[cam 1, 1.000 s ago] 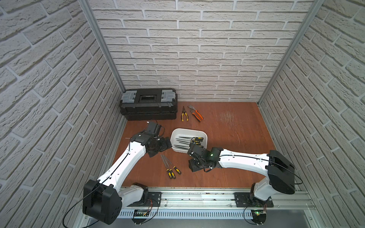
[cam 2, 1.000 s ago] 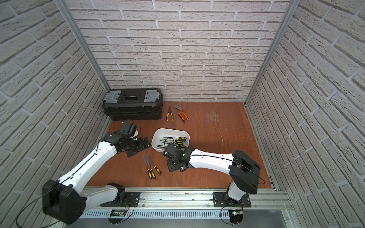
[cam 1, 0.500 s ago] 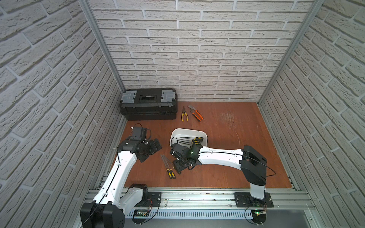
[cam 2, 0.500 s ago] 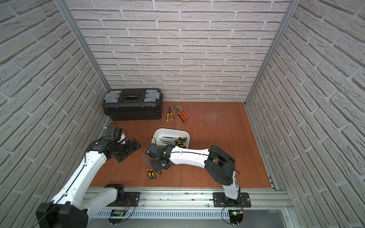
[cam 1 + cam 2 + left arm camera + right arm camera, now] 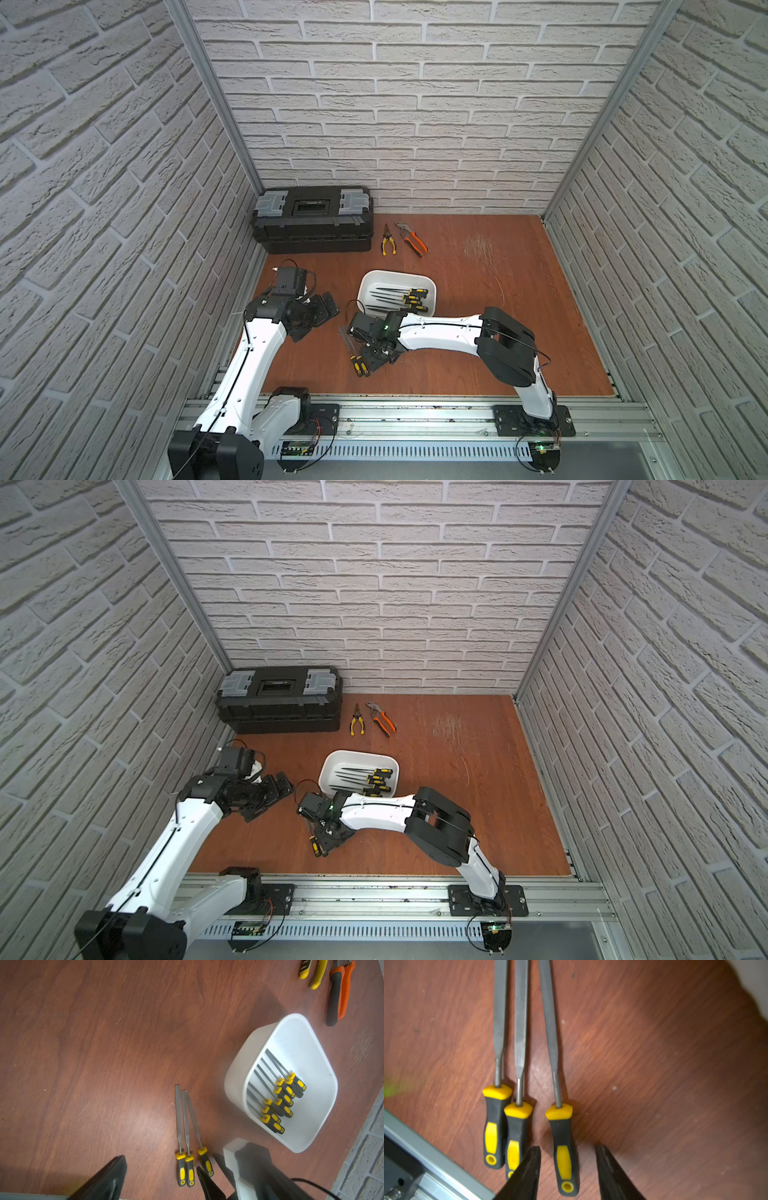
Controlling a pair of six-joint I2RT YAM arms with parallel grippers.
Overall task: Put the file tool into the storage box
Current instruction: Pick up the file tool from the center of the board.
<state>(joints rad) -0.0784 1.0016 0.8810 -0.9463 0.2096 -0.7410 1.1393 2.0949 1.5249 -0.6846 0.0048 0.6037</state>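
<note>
Near storage box (image 5: 239, 1076) | right claw (image 5: 568, 1146) straddles file tool (image 5: 562, 1130) | side gaps

A robotics lab cell got up as a workshop: brick-pattern wall panels (image 5: 415, 104) in aluminium posts (image 5: 216, 95), a wooden bench (image 5: 519, 282) carrying a black toolbox (image 5: 311, 220), pliers (image 5: 389, 243) and files (image 5: 178, 1122), two white arms (image 5: 440, 332) bolted to a rail (image 5: 415, 415).

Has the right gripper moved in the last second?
Yes. The right gripper has slid left, away from the white storage box, to the loose files.
</note>
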